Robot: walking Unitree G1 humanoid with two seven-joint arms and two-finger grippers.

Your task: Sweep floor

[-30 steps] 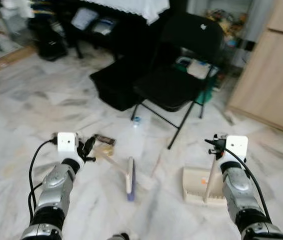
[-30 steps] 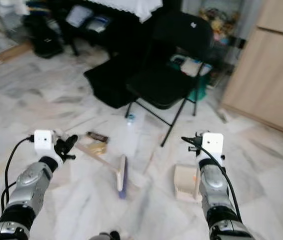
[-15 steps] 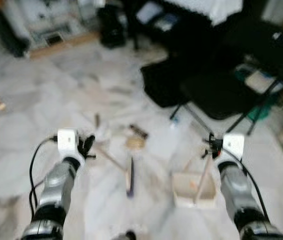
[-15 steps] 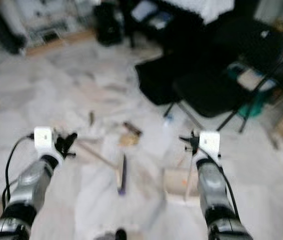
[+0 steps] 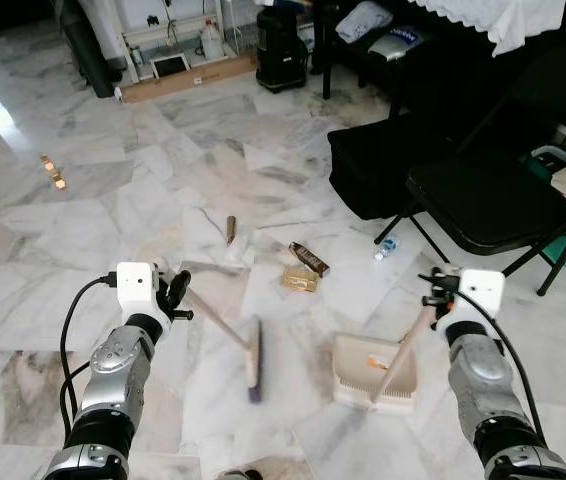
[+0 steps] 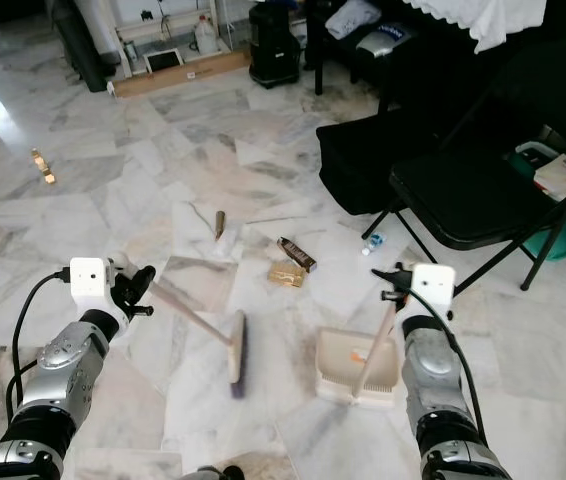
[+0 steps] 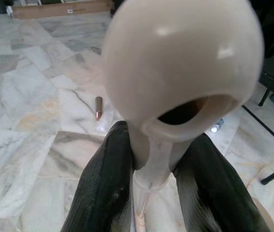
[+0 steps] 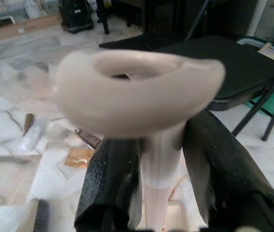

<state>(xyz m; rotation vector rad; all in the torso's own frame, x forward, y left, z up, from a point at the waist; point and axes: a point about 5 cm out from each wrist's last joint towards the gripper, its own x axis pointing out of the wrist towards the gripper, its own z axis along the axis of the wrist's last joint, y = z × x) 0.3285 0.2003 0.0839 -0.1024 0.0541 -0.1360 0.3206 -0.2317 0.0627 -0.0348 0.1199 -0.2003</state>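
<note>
Left of the dustpan: my left gripper clamps the broom.
Above the dustpan: my right gripper grips its handle.

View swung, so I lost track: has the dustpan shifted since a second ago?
Yes. The dustpan, held by the right end effector, went to the robot's left: it was far from the wrapper, now close to it.

My arms: 2x silver metal, segmented, w/ black joint bands. Left gripper & right gripper: black fingers, textured pads. White box-shaped cam housing on each wrist. Black cable loops along each forearm, plugs into housing side.
</note>
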